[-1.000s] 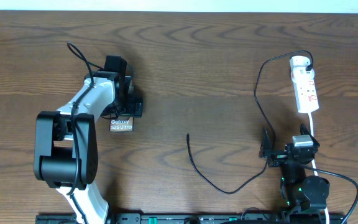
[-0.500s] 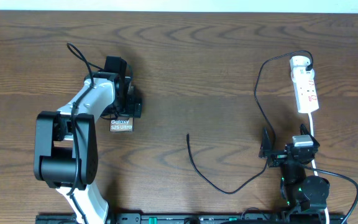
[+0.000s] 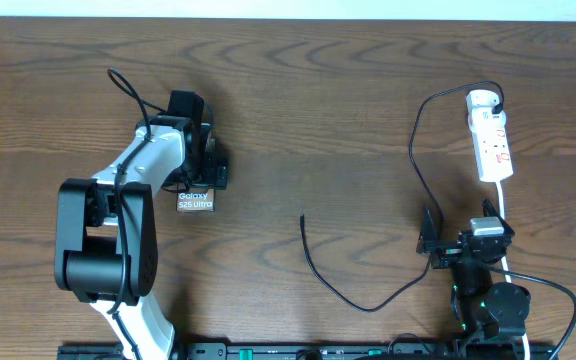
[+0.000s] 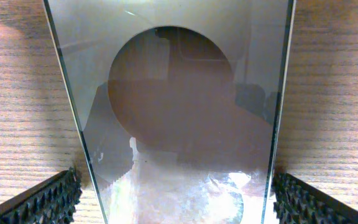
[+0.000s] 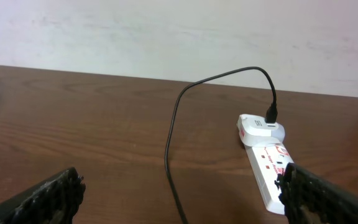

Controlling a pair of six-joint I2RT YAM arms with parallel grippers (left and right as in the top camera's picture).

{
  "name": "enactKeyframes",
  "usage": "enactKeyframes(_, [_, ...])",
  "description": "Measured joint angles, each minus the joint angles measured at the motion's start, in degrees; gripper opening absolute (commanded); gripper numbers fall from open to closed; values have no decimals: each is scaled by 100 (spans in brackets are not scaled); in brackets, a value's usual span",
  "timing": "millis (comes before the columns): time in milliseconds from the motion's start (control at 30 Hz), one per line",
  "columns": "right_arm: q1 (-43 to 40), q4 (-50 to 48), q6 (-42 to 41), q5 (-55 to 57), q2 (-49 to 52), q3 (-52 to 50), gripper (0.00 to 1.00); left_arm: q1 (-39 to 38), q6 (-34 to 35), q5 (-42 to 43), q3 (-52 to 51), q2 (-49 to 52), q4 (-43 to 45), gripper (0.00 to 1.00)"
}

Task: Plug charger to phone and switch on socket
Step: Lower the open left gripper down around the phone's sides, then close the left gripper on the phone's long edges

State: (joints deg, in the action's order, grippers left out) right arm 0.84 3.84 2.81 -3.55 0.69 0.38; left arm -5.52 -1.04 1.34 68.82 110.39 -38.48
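Observation:
The phone [image 3: 196, 201] lies flat on the table left of centre, its white "Galaxy S25 Ultra" lettering showing. My left gripper [image 3: 209, 168] hangs low over its far part. In the left wrist view the phone's glossy face [image 4: 179, 93] fills the space between the fingers [image 4: 45, 202], with a small gap on each side; the left gripper [image 4: 176, 205] is open. The charger cable [image 3: 340, 295] runs from its plug on the socket [image 3: 492, 140] in a long loop to its free tip [image 3: 302, 218] at mid-table. My right gripper [image 3: 430, 247] stands open near the front edge, holding nothing.
The right wrist view looks past the open right gripper [image 5: 185, 208] along the cable [image 5: 171, 155] to the socket [image 5: 267, 168], with the black plug [image 5: 272, 115] in its rounded end. A thick white cord [image 3: 506, 215] runs from the socket toward the right arm's base. A pale wall stands behind the table.

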Motion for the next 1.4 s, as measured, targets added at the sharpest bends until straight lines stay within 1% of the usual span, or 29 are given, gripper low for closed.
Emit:
enactKeyframes(500, [-2, 0, 0, 0, 0, 0, 99, 0, -90, 2, 0, 0, 13, 98])
enactKeyframes(633, [0, 0, 0, 0, 0, 0, 99, 0, -90, 2, 0, 0, 0, 100])
enactKeyframes(733, [-2, 0, 0, 0, 0, 0, 99, 0, -92, 9, 0, 0, -17, 95])
enactKeyframes(800, [0, 0, 0, 0, 0, 0, 99, 0, -92, 22, 0, 0, -26, 95])
enactKeyframes(1000, [-2, 0, 0, 0, 0, 0, 99, 0, -92, 24, 0, 0, -31, 89])
enactKeyframes(1267, [-2, 0, 0, 0, 0, 0, 99, 0, -94, 24, -2, 0, -33, 89])
enactKeyframes(1400, [-2, 0, 0, 0, 0, 0, 99, 0, -92, 22, -2, 0, -33, 87])
